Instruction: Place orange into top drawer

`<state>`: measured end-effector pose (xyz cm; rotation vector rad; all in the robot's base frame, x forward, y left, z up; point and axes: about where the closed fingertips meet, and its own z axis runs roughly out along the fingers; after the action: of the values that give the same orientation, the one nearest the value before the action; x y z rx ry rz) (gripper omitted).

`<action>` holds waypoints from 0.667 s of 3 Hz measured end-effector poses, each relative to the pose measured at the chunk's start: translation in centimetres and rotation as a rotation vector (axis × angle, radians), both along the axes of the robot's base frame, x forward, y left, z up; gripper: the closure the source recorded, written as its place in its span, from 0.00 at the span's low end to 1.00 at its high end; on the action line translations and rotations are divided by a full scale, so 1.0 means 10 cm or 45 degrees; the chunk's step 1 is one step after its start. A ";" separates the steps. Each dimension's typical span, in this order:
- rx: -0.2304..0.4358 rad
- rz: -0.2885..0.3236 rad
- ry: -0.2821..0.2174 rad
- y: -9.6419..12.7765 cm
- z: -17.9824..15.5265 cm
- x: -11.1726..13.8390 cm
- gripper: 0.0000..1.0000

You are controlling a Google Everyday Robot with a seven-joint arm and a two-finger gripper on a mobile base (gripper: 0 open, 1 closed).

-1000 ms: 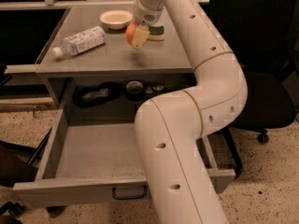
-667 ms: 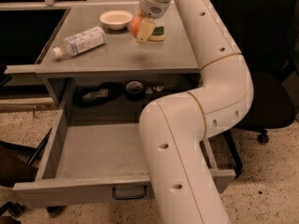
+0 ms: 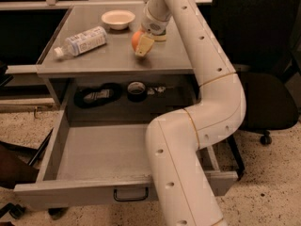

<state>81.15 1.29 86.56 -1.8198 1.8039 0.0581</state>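
Observation:
The orange (image 3: 136, 39) is held in my gripper (image 3: 141, 43), which is shut on it just above the grey tabletop (image 3: 113, 55), right of centre. A pale finger (image 3: 144, 45) covers the fruit's right side. The top drawer (image 3: 101, 149) is pulled out wide below the table, its grey floor bare in front, with a dark bar handle (image 3: 130, 195) on the front panel. My white arm (image 3: 197, 117) curves down over the drawer's right part and hides it.
A white bowl (image 3: 118, 19) and a lying plastic water bottle (image 3: 81, 42) rest on the tabletop. The drawer's shaded back part holds a tape roll (image 3: 136, 90) and a black item (image 3: 97, 96). A black office chair (image 3: 268, 98) stands to the right.
My gripper with the orange has come down a little, still near the bowl.

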 end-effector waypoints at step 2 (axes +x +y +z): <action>0.024 -0.005 0.063 -0.02 -0.04 -0.14 1.00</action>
<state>79.76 1.07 86.12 -1.8170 1.8347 0.1193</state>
